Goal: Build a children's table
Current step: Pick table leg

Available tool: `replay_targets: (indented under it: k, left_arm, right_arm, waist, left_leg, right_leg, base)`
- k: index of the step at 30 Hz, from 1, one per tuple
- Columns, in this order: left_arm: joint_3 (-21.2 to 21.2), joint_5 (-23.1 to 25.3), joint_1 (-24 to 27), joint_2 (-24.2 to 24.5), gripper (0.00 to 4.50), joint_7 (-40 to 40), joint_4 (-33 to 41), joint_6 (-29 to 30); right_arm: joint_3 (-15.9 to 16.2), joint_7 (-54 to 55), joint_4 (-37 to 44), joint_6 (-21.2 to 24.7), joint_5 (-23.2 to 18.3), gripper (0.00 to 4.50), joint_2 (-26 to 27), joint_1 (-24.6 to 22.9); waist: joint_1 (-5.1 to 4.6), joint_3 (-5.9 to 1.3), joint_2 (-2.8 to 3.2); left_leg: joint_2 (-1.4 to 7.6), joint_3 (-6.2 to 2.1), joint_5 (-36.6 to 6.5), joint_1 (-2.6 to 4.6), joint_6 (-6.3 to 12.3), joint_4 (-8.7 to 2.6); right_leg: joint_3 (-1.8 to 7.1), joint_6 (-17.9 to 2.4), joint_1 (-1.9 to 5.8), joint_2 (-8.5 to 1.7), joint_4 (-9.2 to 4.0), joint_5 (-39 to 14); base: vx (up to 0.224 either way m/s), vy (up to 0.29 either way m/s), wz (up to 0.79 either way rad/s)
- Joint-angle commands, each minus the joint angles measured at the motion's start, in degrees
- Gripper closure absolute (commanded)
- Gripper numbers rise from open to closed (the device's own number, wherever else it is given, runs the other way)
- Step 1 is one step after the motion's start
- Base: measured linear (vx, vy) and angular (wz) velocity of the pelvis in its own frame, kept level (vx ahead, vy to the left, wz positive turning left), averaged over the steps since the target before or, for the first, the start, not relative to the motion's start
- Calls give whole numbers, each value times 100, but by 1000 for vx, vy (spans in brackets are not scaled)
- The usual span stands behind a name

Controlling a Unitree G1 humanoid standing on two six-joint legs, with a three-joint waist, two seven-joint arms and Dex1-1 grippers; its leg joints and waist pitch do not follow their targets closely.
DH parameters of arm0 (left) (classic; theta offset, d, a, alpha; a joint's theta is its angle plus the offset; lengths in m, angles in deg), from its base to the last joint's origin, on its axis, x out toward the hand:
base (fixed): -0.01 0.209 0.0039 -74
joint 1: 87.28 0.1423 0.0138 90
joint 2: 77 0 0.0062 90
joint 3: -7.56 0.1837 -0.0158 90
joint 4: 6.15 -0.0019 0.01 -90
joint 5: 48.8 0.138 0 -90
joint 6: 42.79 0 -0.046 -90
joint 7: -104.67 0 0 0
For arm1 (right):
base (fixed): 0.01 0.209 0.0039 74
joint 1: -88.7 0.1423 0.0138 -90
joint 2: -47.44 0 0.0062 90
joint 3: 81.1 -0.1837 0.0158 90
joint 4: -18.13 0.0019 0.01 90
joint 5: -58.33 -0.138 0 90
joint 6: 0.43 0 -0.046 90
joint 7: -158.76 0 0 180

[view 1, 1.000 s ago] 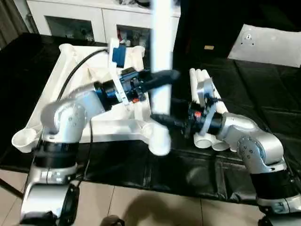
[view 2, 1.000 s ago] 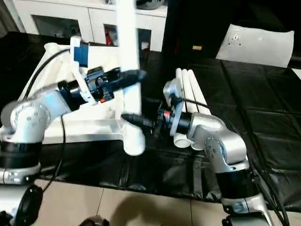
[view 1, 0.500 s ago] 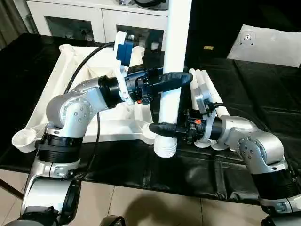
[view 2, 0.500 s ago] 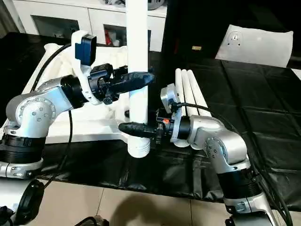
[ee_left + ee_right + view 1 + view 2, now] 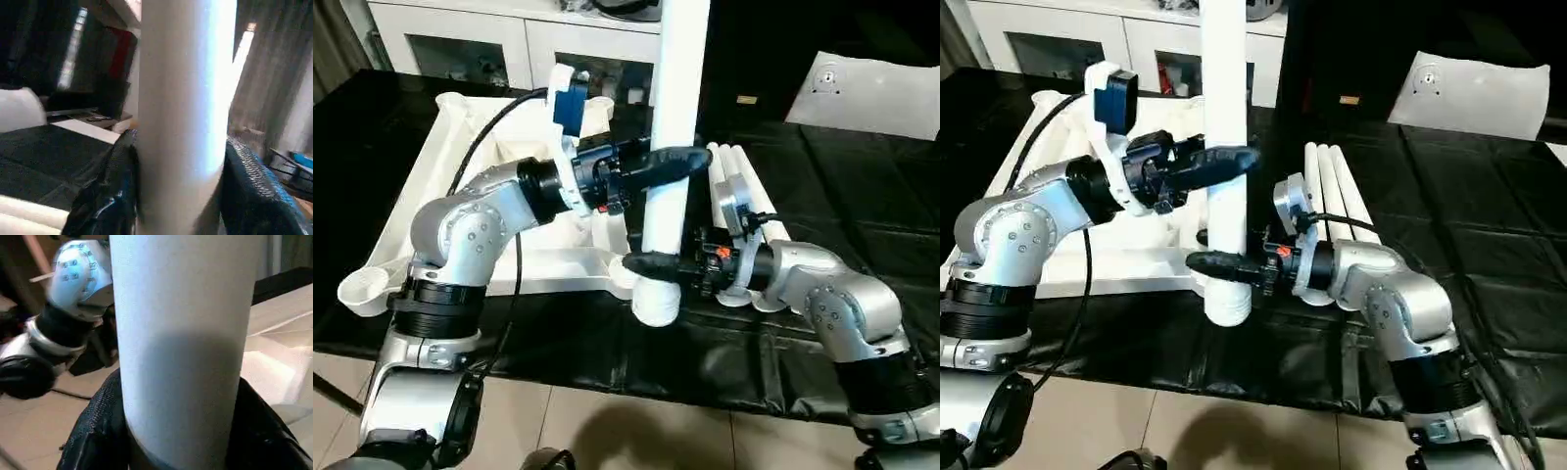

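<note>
Tabletop [image 5: 499, 147]: it lies upside down on the black table [image 5: 862, 196], ribbed underside up, round sockets at its corners. The near-left socket [image 5: 362, 286] stands bare; the near-right corner socket is mostly hidden behind the held leg.
Held leg [image 5: 671, 127]: a long white tube standing about upright, its top past the picture's edge, its lower end [image 5: 656, 302] at the tabletop's near-right corner. I cannot tell whether the end is already in the socket or just in front of it.
Spare legs [image 5: 1337, 191]: three more tubes lie side by side on the table, to the right of the tabletop and near the right forearm.
Left gripper [image 5: 677, 164]: closed around the held leg partway up, one black finger each side of the tube in the left wrist view.
Right gripper [image 5: 651, 264]: clasped on the same leg low down, just above its end, fingers around both sides in the right wrist view.
Step in hand: by my reading, fitting the first leg into the near-right socket.
Next move: probably centre the tube's end over the socket, keep it plumb with both grips, then press down until it seats.
Risk: a tilted tube may jam on the socket's rim or push the tabletop aside.
</note>
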Motion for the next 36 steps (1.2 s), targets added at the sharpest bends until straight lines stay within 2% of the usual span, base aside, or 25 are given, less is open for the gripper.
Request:
replay_targets:
  k: [1, 3, 8, 10, 12, 13, 14, 17, 19, 25, 27, 31, 36]
  left_arm:
    - [0, 244, 9, -28, 192, 238, 75, -196]
    - [-27, 386, 98, -99, 160, 475, 107, -347]
    - [-10, 672, 329, -217, 156, 973, 365, -553]
    - [13, 990, 381, -314, 156, 1508, 431, -656]
    - [66, 1476, 493, -497, 156, 2387, 559, -677]
    - [66, 1476, 493, -497, 156, 2387, 559, -677]
    - [119, 1628, 611, -656, 185, 2767, 706, -637]
    - [175, 1799, 782, -954, 192, 3287, 875, -612]
    - [286, 2023, 939, -1223, 197, 3696, 923, -666]
    - [375, 2167, 1074, -1479, 198, 4044, 982, -701]
    - [363, 2198, 1085, -1543, 226, 4177, 1048, -691]
    - [337, 2211, 1095, -1594, 251, 4261, 1134, -678]
    - [315, 2247, 1106, -1600, 259, 4349, 1132, -679]
  right_arm:
    - [-164, 259, -38, -222, 178, 261, 45, 129]
    - [-182, 458, -97, -392, 312, 261, 133, 134]
    - [-204, 897, -176, -619, 537, 261, 313, 121]
    - [-199, 1153, -196, -745, 684, 261, 411, 115]
    - [-175, 1519, -199, -900, 858, 261, 596, 105]
    - [-175, 1519, -199, -900, 858, 261, 596, 105]
    - [-165, 1652, -238, -970, 920, 261, 692, 97]
    - [-100, 1751, -309, -1067, 1010, 261, 790, 75]
    - [-17, 1812, -323, -1122, 1092, 262, 858, 55]
    - [10, 1886, -295, -1146, 1138, 262, 939, 50]
    - [1, 1904, -305, -1165, 1156, 262, 969, 48]
    - [-7, 1921, -332, -1195, 1179, 262, 993, 54]
    - [-15, 1955, -366, -1218, 1202, 262, 1002, 70]
  waist:
    - [15, -424, 0]
    - [6, -420, 0]
    - [2, -430, 2]
    - [-7, -424, 2]
    - [-9, -425, 19]
    - [-21, -426, 9]
    - [-19, -420, -3]
    - [-27, -423, -9]
    - [-30, -416, -12]
    - [-28, -410, -11]
    - [-29, -410, -18]
    - [-30, -404, -21]
    - [-30, -398, -31]
  left_leg:
    - [250, 2, -228, 29, 104, -329]
    - [255, -2, -281, 31, 53, -338]
    - [257, -6, -204, 23, 71, -337]
    - [267, -7, -270, 33, 58, -341]
    - [277, -11, -294, 37, 27, -341]
    - [281, -14, -273, 26, 15, -341]
    - [257, -7, -266, 29, 35, -339]
    - [267, -6, -268, 14, 59, -329]
    - [261, -6, -312, 14, 89, -328]
    - [254, -15, -391, 18, 74, -335]
    - [256, -16, -382, 18, 86, -335]
    - [257, -20, -385, 13, 116, -336]
    - [254, -17, -428, 14, 112, -338]
  right_leg:
    - [270, -1165, 336, -530, -420, -13]
    - [272, -1112, 336, -528, -422, -87]
    - [275, -1101, 343, -521, -403, 130]
    - [275, -1088, 336, -520, -408, 74]
    - [278, -1076, 335, -528, -409, 45]
    - [281, -1074, 344, -527, -401, 91]
    - [279, -1053, 343, -513, -413, 73]
    - [282, -1079, 347, -521, -414, 122]
    - [289, -1024, 345, -514, -434, 59]
    - [289, -915, 328, -502, -456, -141]
    - [288, -933, 323, -500, -452, -85]
    - [286, -940, 322, -509, -452, -90]
    - [287, -884, 312, -507, -469, -254]
  base:
    - [0, 0, 0]
    - [0, 0, 0]
    - [0, 0, 0]
    - [0, 0, 0]
    - [0, 0, 0]
    - [0, 0, 0]
    - [0, 0, 0]
    - [0, 0, 0]
    - [0, 0, 0]
    - [0, 0, 0]
    - [0, 0, 0]
    - [0, 0, 0]
    - [0, 0, 0]
